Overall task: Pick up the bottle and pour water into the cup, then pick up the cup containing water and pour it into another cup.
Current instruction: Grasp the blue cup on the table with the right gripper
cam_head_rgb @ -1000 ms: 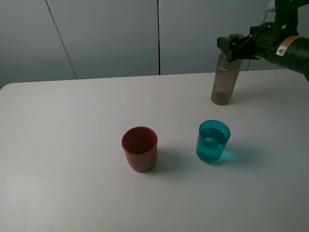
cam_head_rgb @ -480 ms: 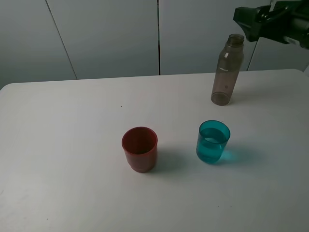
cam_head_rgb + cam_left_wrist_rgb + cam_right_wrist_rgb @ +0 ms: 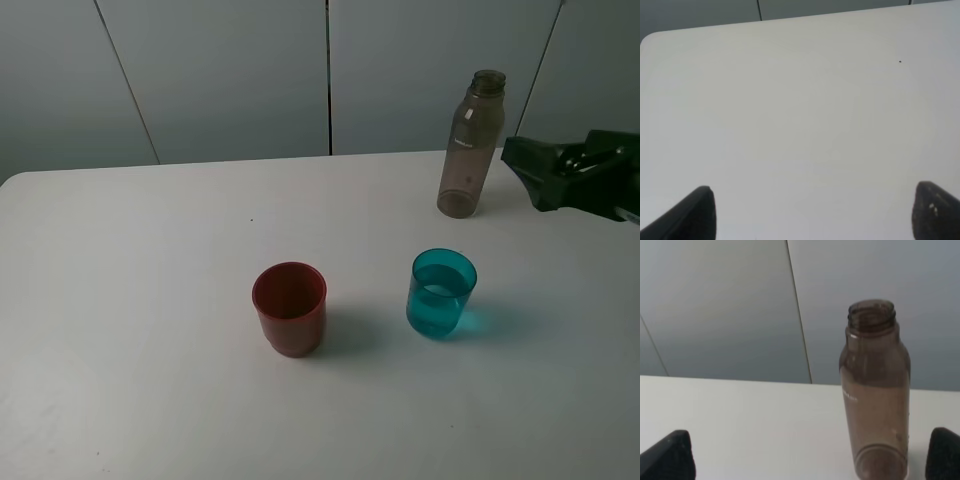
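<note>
Exterior high: bottle (image 3: pixel 468 150) upright, neck up, long axis vertical

Soft, even light; the cup (image 3: pixel 441 292) casts a faint teal-tinted shadow rightward; wrist views slightly soft.

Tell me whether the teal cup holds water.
Partly full: water shows inside the teal cup, its surface sitting well below the rim.
</note>
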`<state>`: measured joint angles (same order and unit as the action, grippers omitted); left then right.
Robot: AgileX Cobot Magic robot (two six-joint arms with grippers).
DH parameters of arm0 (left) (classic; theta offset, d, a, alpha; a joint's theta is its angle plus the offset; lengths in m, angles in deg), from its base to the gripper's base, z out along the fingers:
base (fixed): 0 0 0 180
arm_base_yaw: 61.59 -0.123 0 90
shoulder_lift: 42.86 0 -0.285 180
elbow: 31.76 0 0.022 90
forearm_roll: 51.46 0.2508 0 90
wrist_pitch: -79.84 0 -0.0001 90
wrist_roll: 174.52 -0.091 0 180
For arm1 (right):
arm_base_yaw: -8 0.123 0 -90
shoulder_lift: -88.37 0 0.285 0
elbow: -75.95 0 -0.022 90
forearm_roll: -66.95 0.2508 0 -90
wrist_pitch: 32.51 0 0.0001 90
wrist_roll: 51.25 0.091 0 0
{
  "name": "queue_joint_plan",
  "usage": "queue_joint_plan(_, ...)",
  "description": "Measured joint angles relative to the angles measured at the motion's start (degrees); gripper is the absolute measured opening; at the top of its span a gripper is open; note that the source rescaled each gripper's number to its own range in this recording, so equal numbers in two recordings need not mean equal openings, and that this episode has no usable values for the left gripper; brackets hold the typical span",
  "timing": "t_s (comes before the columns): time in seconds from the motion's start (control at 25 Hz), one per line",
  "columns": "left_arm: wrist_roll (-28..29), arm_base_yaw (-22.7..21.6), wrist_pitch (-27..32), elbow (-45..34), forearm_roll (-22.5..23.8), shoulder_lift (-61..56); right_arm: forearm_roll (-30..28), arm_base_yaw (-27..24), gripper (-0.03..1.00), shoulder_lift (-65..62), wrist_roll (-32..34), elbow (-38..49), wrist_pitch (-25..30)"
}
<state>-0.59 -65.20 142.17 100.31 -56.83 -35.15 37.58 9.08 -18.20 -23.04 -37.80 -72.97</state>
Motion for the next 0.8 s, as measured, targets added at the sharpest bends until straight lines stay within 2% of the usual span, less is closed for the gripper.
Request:
queue_joint_plan(0.36,0.0,0.0,0.0,0.0,0.0,0.0,-0.79,0.0,0.99,-0.1,0.88,8.16,0.17)
queue_joint_plan(0.6,0.0,0.0,0.0,0.0,0.0,0.0,-14.13,0.0,1.0,-0.1,2.65,9.8,-0.79)
queue_joint_plan(0.68,0.0,0.0,0.0,0.0,0.0,0.0,-16.32,0.0,1.0,-0.1,2.7,10.0,-0.79)
queue_joint_plan(0.8,0.0,0.0,0.0,0.0,0.0,0.0,-16.57,0.0,1.0,-0.1,2.79,10.0,-0.79)
